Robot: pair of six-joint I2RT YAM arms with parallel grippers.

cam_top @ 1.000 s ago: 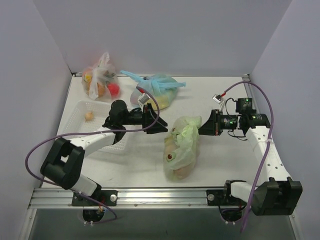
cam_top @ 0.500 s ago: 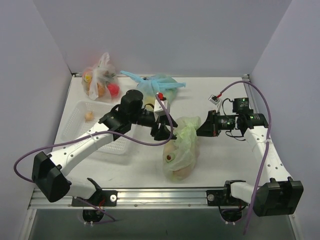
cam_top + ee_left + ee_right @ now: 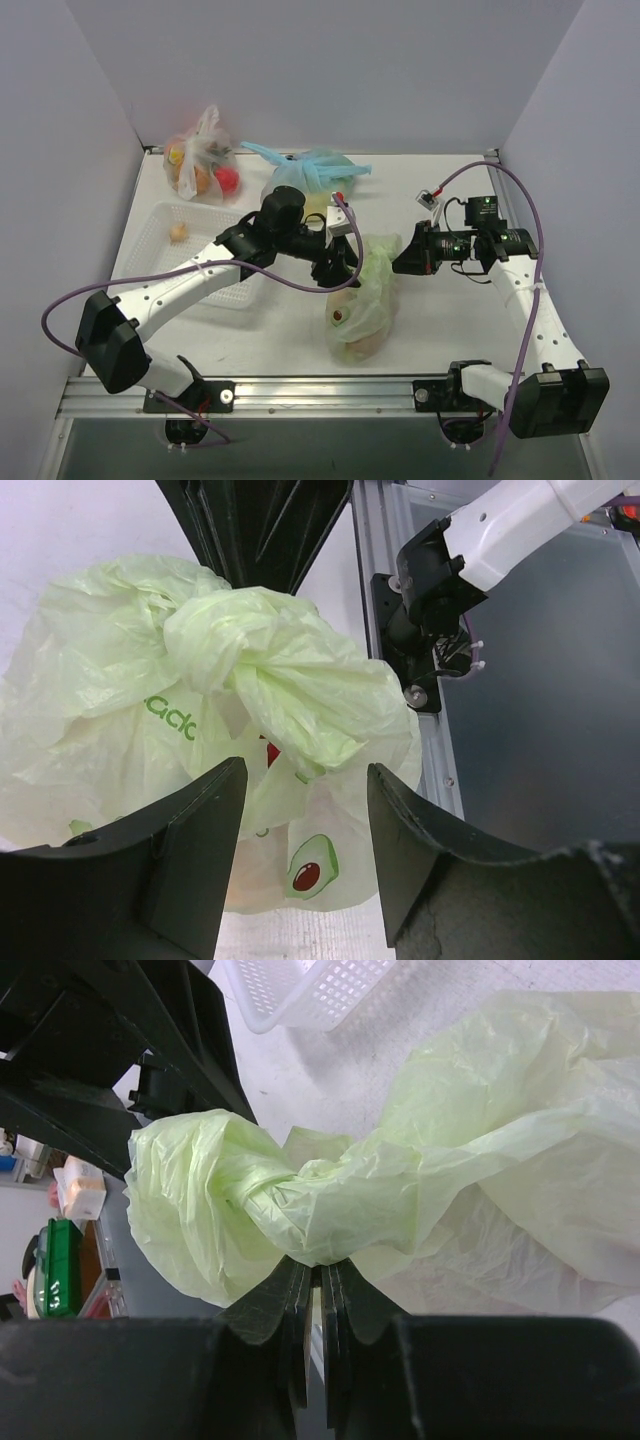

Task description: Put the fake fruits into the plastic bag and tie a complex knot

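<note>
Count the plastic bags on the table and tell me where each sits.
3. The pale green bag lies in the centre; the light blue knotted bag sits behind it, toward the back; the clear bag holding fruit is in the back left corner. None appears hidden.

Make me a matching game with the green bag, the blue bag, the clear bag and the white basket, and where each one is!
Things:
1. green bag
2. blue bag
3. clear bag
4. white basket

Places:
A. far left corner of the table
B. holds one small orange fruit
C. pinched by the right gripper
D. far edge, near the middle

Pairs: 1-C, 2-D, 3-A, 4-B
</note>
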